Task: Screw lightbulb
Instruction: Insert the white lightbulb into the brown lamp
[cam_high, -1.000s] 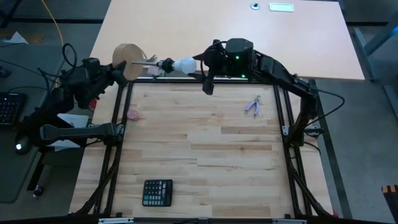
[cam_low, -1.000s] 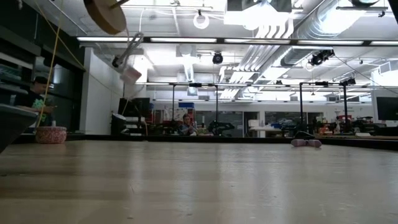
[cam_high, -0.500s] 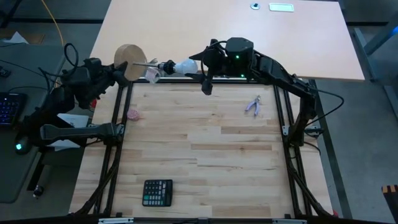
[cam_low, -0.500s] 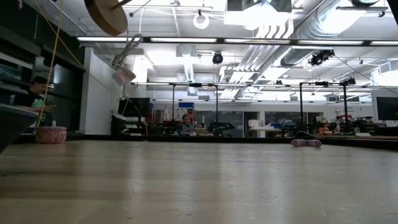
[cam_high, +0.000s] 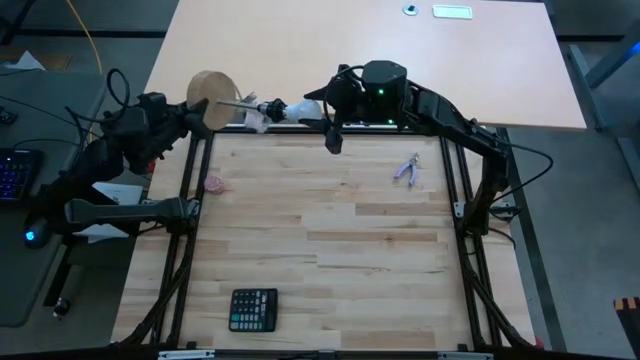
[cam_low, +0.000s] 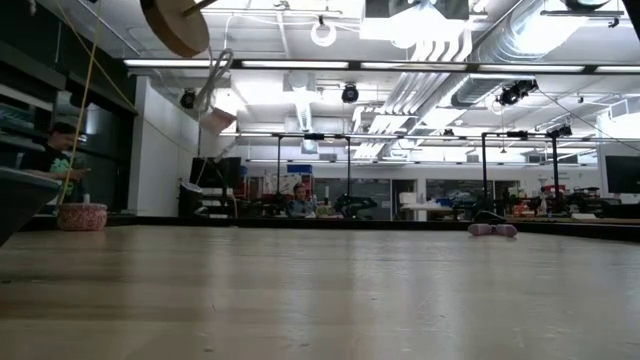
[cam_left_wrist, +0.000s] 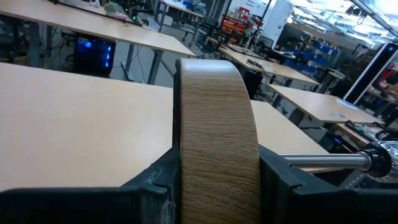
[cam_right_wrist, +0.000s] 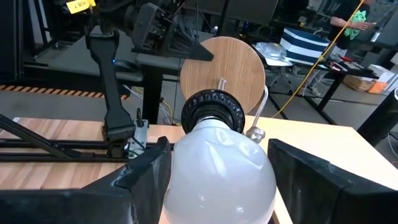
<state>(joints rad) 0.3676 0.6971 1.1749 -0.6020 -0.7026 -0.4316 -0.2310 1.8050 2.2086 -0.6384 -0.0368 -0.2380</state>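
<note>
The white frosted lightbulb (cam_high: 296, 108) is held level above the table's far edge, its base end in the black socket (cam_high: 269, 107). It fills the right wrist view (cam_right_wrist: 217, 177), with the socket (cam_right_wrist: 213, 112) beyond it. The socket stands on a metal rod (cam_high: 238, 101) that sticks out of the round wooden disc (cam_high: 211, 93). My right gripper (cam_high: 308, 108) is open around the bulb. My left gripper (cam_high: 198, 104) is shut on the disc (cam_left_wrist: 214, 124). A small pale wrapper or tag (cam_high: 254, 120) hangs below the socket on a cord. My left gripper pinches the wooden disc's two flat faces (cam_left_wrist: 186, 162) between its two fingers, coming level from the table's left. The disc stands on edge, lifted clear, its rod pointing toward the table's right. My right gripper has the bulb's wide glass part (cam_right_wrist: 180, 174) between its two open fingers, coming level from the table's right. The bulb lies level, clear of the table, its base toward the socket.
A black calculator (cam_high: 253, 309) lies near the table's near edge. A small purple tool (cam_high: 408, 170) lies at the far right, and a small pink object (cam_high: 214, 185) at the left. A tan desk (cam_high: 360, 55) stands beyond the table's far edge.
My left gripper and the disc have edged a little toward the bulb. The hanging tag has swung under the socket, away and back again. My right gripper stays open around the bulb in about the same place.
</note>
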